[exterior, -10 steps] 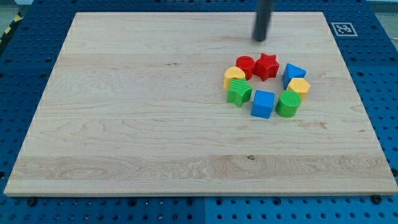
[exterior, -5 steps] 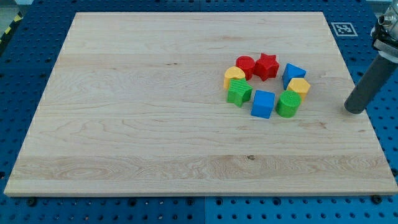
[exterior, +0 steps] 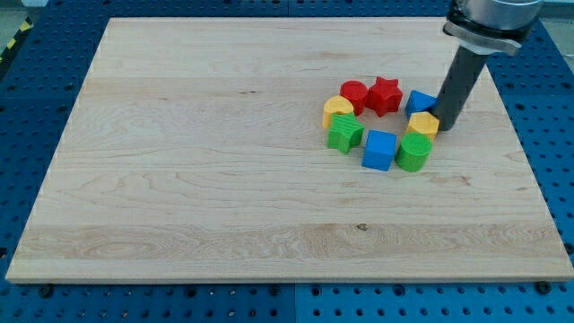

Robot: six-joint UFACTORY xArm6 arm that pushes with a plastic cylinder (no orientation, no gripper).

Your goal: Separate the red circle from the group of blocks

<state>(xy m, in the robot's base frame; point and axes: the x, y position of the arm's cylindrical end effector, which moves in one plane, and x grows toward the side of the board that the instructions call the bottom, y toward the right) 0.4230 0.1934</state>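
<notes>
The red circle (exterior: 353, 93) lies at the upper left of a ring of blocks on the wooden board (exterior: 197, 161). Next to it on the right is a red star (exterior: 385, 94). The ring also holds a blue block (exterior: 420, 101), a yellow block (exterior: 424, 124), a green round block (exterior: 414, 152), a blue cube (exterior: 379, 149), a green block (exterior: 344, 133) and a yellow block (exterior: 337, 108). My tip (exterior: 446, 124) stands at the ring's right side, touching or nearly touching the right yellow block and the blue block.
A white fiducial marker (exterior: 495, 41) sits at the board's top right corner. Blue pegboard (exterior: 36, 108) surrounds the board on all sides.
My tip moved from above the ring to the board's right edge, then back left to the ring's right side. The right yellow block and green round block shifted slightly left.
</notes>
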